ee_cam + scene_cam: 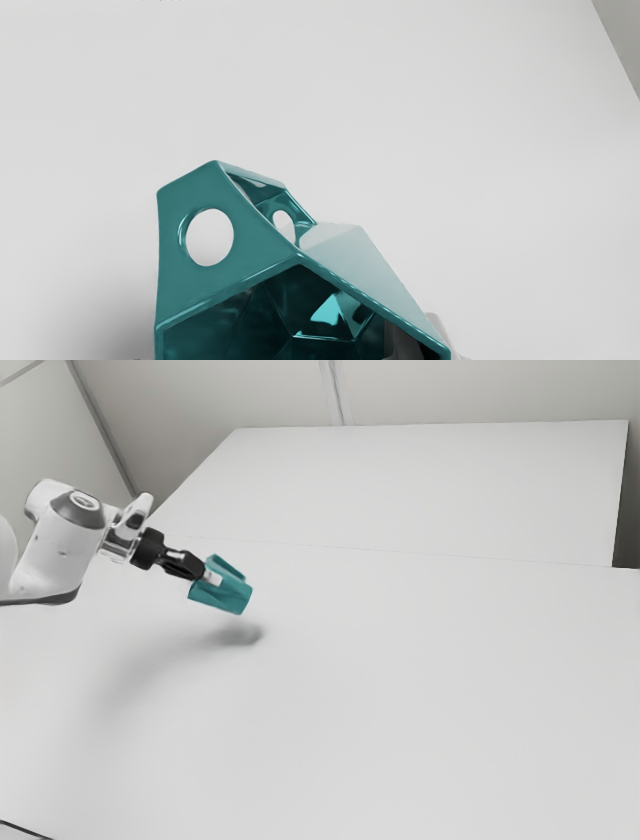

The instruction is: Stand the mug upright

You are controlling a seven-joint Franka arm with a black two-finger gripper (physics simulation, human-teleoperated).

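The teal faceted mug (pixel 222 596) is off the table in the exterior view, its shadow lying below it. It is tilted well over, with its handle on the upper side and its base toward the exterior view's right. My gripper (pixel 210 574) meets it at the mouth end. In the wrist view the open mouth of the mug (pixel 210 285) faces my hand, showing a dark hollow inside. The gripper (pixel 424 340) pinches the mug's side wall there, one finger inside the mouth and the other outside; the lower part of the mug is cut off.
A broad white table (pixel 400 690) lies beneath the mug. Behind it, across a thin seam, another white surface (pixel 430 485) extends toward pale walls. A dark thin line (pixel 25 830) crosses the exterior view's bottom left corner.
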